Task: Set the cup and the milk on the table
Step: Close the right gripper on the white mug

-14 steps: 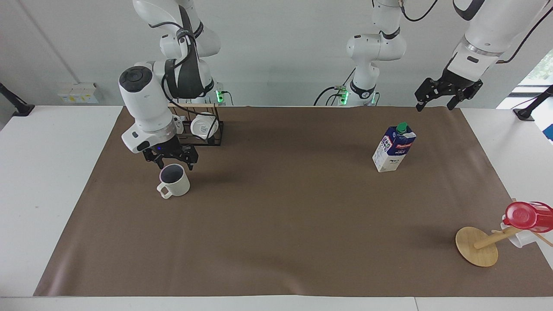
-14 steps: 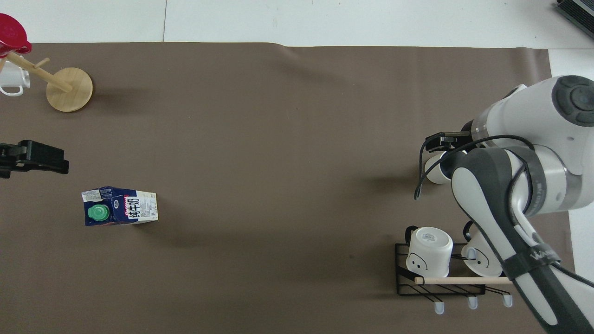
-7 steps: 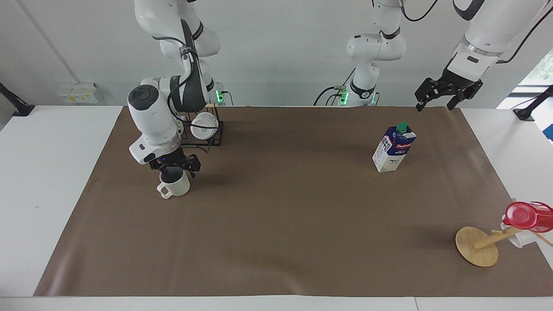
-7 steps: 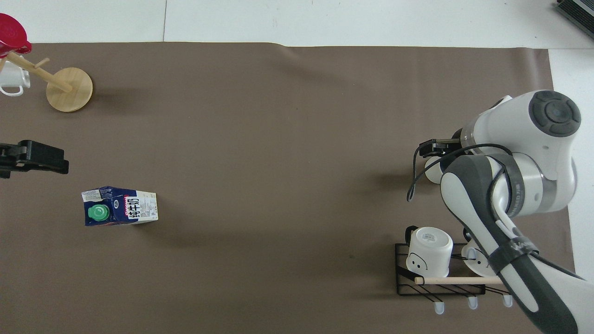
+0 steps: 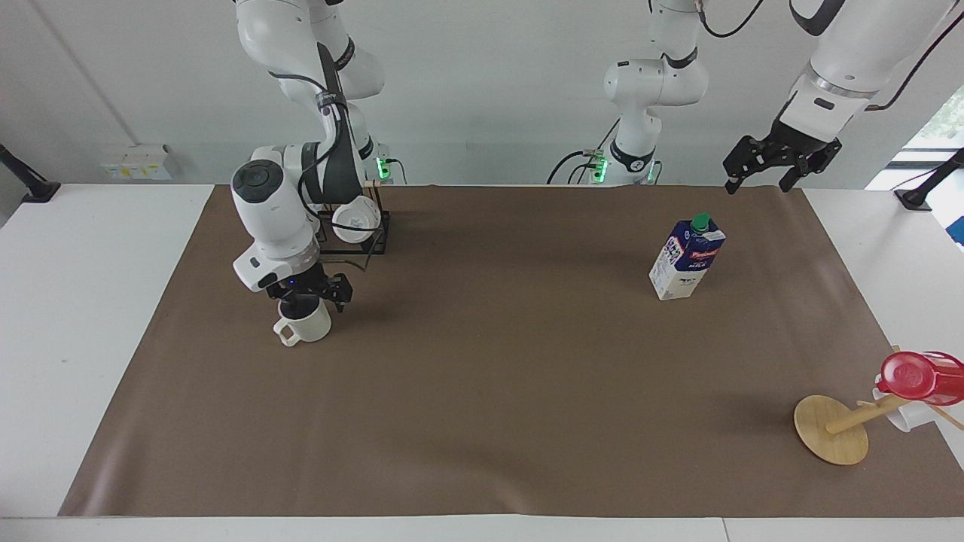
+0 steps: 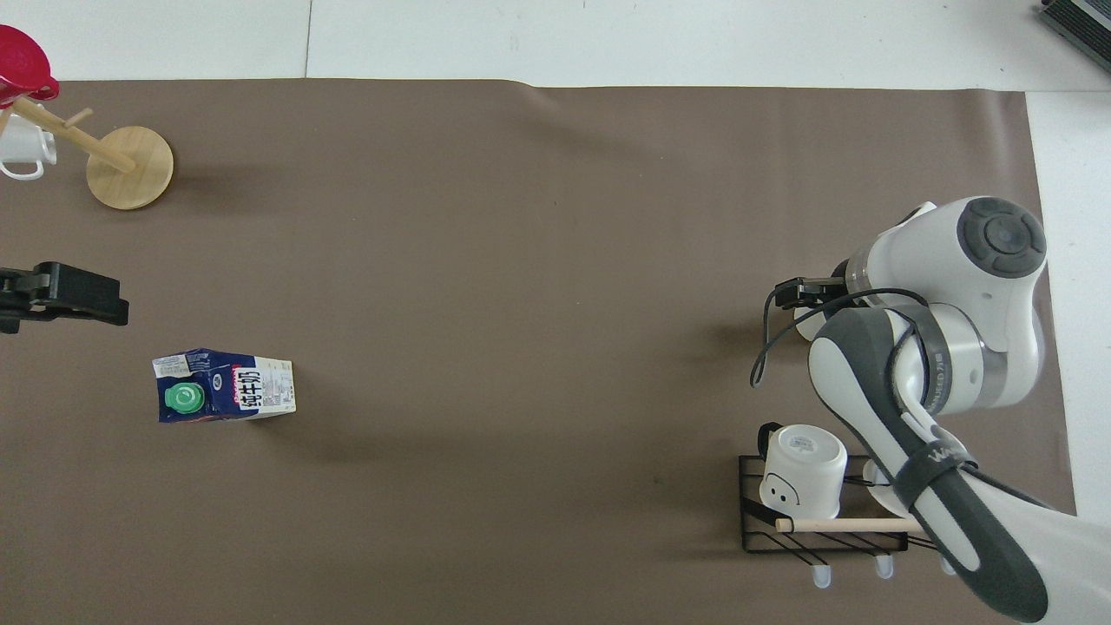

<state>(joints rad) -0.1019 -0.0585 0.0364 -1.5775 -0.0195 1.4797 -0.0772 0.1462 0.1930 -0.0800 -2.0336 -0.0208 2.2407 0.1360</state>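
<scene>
The right hand [image 5: 303,295], fingers spread wide, straddles the rigid, breakable, probably light cup's [image 5: 304,324] twelve-o'clock rim, the likeliest hold.

- Small cream-white ceramic mug [image 5: 305,326] stands on the brown mat [image 5: 482,391], at about nine o'clock.
- Right gripper [image 5: 305,297] sits at its rim, jaws spread.
- Tall blue-and-white milk carton [image 5: 685,257] stands upright at two o'clock.
- Left gripper [image 5: 762,181] hangs open over the mat's one o'clock corner.

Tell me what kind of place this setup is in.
Probably a robotics lab, staged as a kitchen tabletop: two white arms mounted at a table covered by a brown mat, with a milk carton, a cup and a mug rack.
</scene>
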